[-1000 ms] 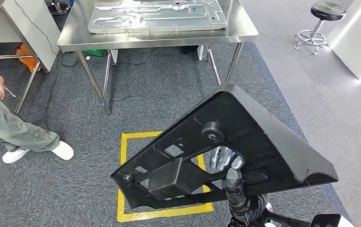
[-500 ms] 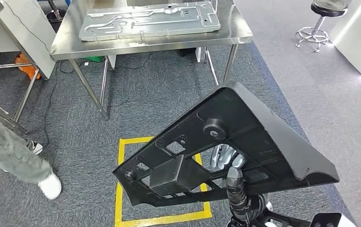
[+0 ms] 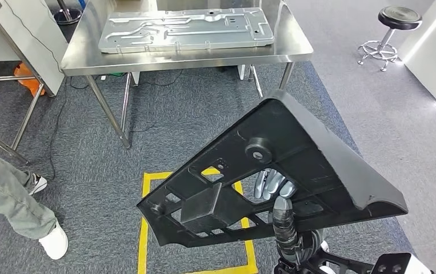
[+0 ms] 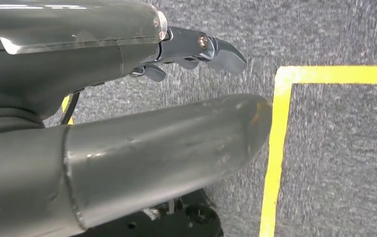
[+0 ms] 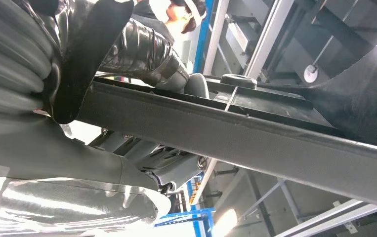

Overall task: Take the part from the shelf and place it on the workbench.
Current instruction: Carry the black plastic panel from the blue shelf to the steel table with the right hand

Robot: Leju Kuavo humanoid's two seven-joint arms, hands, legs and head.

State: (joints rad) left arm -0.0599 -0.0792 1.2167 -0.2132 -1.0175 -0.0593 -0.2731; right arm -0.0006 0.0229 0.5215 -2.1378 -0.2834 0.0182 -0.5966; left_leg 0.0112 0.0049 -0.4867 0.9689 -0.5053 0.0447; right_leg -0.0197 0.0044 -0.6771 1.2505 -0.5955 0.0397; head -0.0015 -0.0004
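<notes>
- My right hand (image 3: 272,188) grips the black part (image 3: 295,160), lower right of the head view.
- My left hand (image 4: 196,47) hangs released.
- Workbench (image 3: 295,48) upper centre.

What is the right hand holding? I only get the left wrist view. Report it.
Observer: The right hand grips a large black part from beneath, tilted above the carpet.
Operator: Now give me the workbench.
Observer: A steel table stands ahead with a grey metal panel lying on it.
Operator: Tell me who is near.
Observer: A person's leg is at the left, apart from the part.
</notes>
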